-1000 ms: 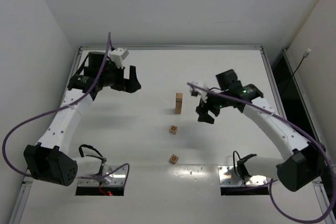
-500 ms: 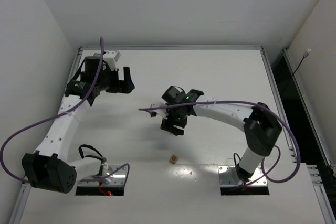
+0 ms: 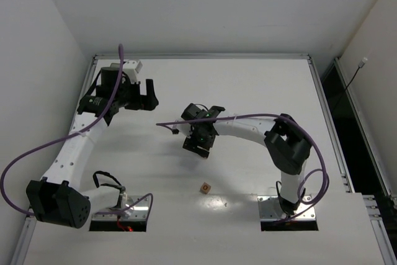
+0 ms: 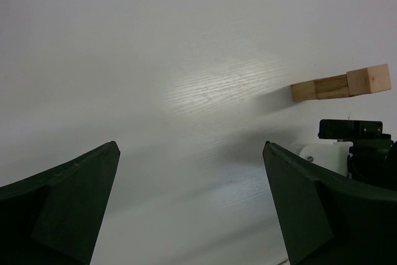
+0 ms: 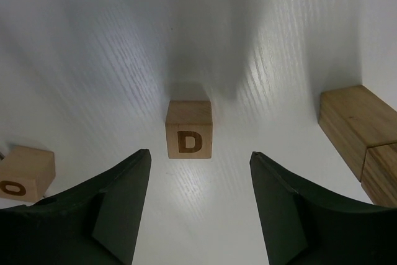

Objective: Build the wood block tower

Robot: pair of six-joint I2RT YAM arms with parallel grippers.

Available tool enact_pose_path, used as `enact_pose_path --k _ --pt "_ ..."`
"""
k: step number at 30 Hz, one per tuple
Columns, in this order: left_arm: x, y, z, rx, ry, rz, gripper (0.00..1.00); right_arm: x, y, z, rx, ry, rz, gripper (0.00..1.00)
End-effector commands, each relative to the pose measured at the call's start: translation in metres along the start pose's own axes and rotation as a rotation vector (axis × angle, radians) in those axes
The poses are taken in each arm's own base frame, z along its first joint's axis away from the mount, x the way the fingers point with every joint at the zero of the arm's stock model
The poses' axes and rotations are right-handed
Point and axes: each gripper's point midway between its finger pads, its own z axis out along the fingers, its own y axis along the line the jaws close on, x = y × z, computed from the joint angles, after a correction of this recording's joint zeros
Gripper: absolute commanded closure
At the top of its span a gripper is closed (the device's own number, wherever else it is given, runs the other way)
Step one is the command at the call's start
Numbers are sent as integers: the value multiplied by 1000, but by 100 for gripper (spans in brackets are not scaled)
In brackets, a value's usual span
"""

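Note:
A wood cube marked D (image 5: 188, 138) sits on the white table just ahead of my right gripper (image 5: 200, 162), which is open and empty, its jaws wide apart either side of the cube. In the top view this gripper (image 3: 199, 145) hides that cube. A second cube, marked O (image 5: 25, 172), lies to the left; it also shows in the top view (image 3: 205, 187). The tower (image 5: 356, 131) stands close on the right and also shows in the left wrist view (image 4: 341, 84). My left gripper (image 4: 191, 147) is open and empty, far left of the tower (image 3: 149, 94).
The right arm (image 3: 248, 127) stretches across the table's middle and covers the tower in the top view. Part of it shows in the left wrist view (image 4: 356, 147). A raised rim (image 3: 201, 56) borders the table at the back.
My right gripper has swung left from beside the tower to over the middle cube. My left gripper has drawn back slightly to the left.

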Motion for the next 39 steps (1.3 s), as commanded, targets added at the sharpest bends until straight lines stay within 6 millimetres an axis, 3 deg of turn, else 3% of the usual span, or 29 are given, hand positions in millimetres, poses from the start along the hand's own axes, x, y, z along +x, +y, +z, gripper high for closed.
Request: enact_pose_path --k 1,16,25,28,29,31,33,37,39 --pt "-11 1 1 8 -42 -11 0 -14 -5 -5 34 -31 22 39" --pt "-10 -1 10 27 -29 -22 0 -9 14 15 -29 11 -11 42" --pt "-11 0 13 27 -29 -22 0 -5 15 17 -35 29 -19 62" --pt "-11 0 13 27 -29 -22 0 -2 16 19 -38 37 -19 77" --pt "-11 0 13 27 -29 -22 0 -2 15 19 -38 37 -28 89" --pt "-7 0 15 26 -20 -24 0 -1 15 15 -38 37 -42 98" --pt "-7 -2 14 36 -19 -24 0 -8 13 2 -32 18 -58 100" --pt "-10 -13 3 102 -78 30 0 -25 19 -40 -76 -67 -150 100" --pt "4 -20 3 152 -68 40 0 -38 22 -66 -113 -130 -178 100"
